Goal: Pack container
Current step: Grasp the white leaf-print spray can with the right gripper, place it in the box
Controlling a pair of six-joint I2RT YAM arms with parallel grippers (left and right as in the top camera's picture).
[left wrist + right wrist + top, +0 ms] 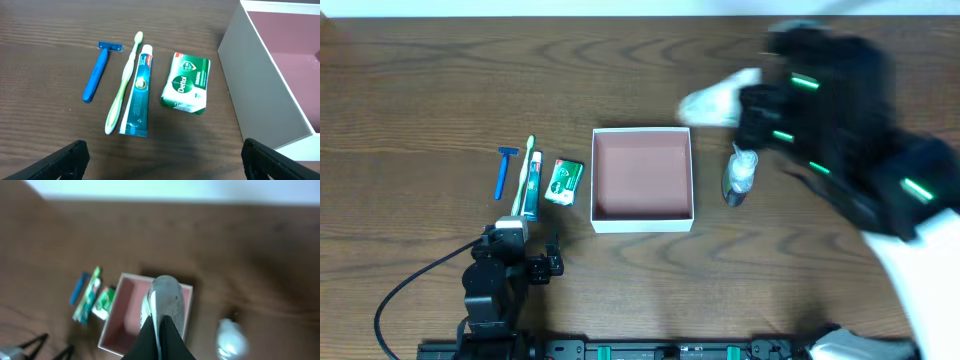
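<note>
Dark wood grain covers the table point(420, 90) under both of your arms. Closest to you, your left gripper point(165, 146) hangs low over the near left part of the table with its fingers spread wide and nothing between them. Just beyond it lies a row of toiletries, flat on the wood. A blue razor point(97, 72) is on the left. Next come a green-and-white toothbrush point(125, 85) and a toothpaste tube point(137, 95), side by side and touching. A green-and-white soap packet point(186, 82) lies a little apart on the right. Immediately right of the packet stands the container point(642, 222), near the middle of the table, with its white walls upright and its reddish-brown floor showing. A small clear bottle point(740, 175) with a pale top rests just beside the container's right wall. The two do not touch. Farther back and to the right, your right arm is smeared by motion blur. Your right gripper point(159, 326) has its dark fingers drawn together on a pale rounded object point(165, 295) that sticks out past the tips. What that object is you cannot tell from these views. From the overhead camera it appears just past the container's far right corner, and from the wrist camera it lies over the container's opening.
</note>
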